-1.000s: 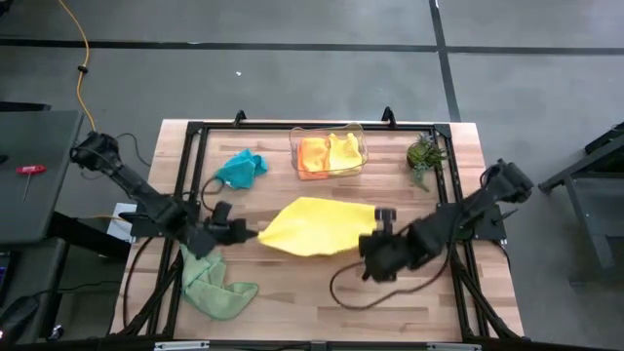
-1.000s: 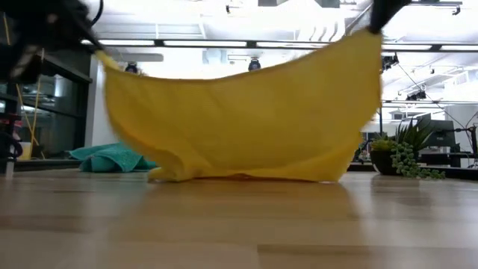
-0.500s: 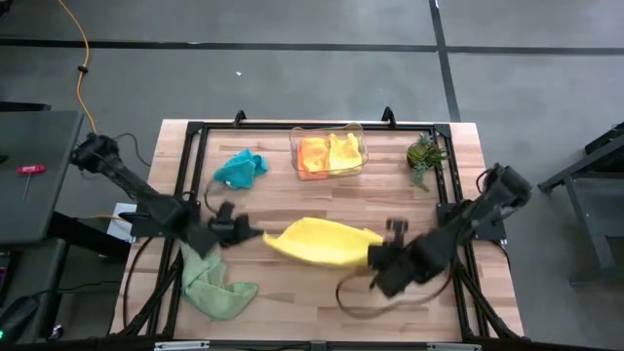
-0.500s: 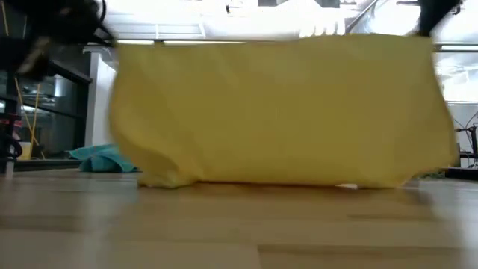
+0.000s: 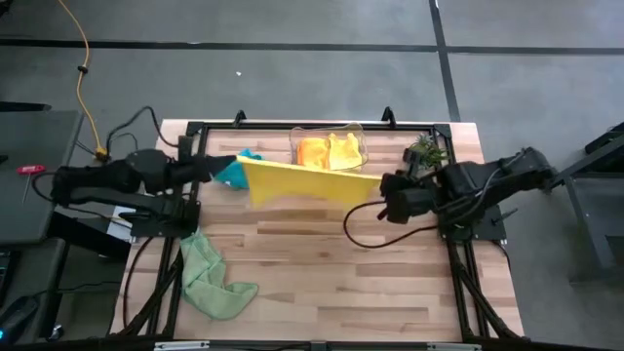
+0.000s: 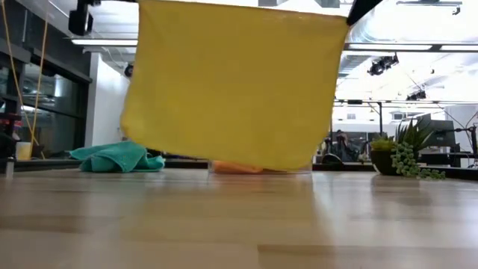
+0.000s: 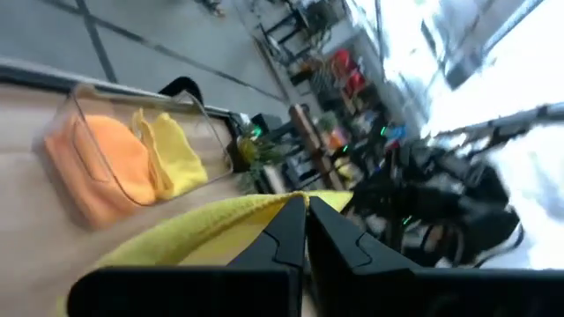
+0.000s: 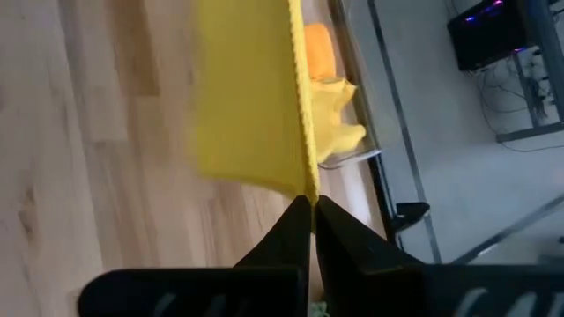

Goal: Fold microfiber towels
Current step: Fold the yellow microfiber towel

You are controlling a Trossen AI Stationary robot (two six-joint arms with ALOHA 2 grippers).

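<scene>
Left hand [image 5: 232,162] pinched closed, right hand [image 5: 383,181] apparently likewise, both raised

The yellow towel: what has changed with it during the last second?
The yellow towel was lifted off the table and carried toward the clear bin; it now hangs stretched between the left gripper and the right gripper, both shut on its top corners. The teal towel and light green towel stayed.
</scene>
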